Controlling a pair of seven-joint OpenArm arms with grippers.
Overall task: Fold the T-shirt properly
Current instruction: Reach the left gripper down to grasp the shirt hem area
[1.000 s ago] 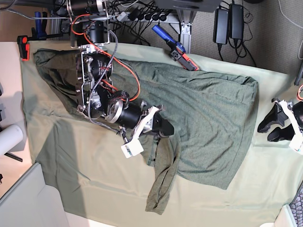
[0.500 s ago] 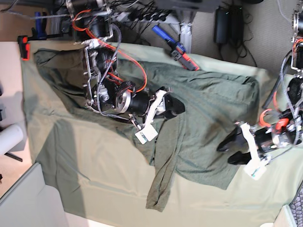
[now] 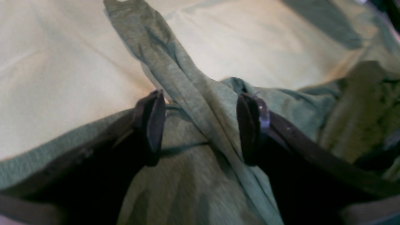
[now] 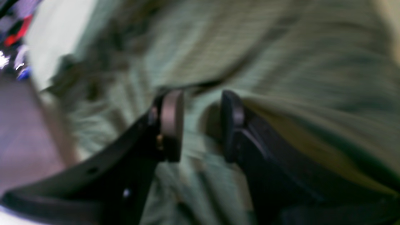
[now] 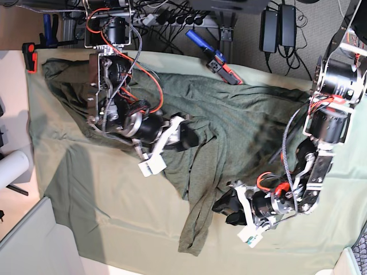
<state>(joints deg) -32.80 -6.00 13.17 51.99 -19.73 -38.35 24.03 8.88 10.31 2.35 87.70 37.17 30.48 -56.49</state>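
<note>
Meanwhile the T-shirt (image 3: 200,131) sleeve runs between the gaping left tool (image 3: 200,125) jaws.

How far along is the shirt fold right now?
Early stage. Done: the T-shirt lies spread on the pale table cloth, still wrinkled, with no finished fold visible. In hand: the left gripper is open, straddling a bunched sleeve; the right gripper is open over the shirt body. Left: grasping, folding in sleeves and sides, then halving.
</note>
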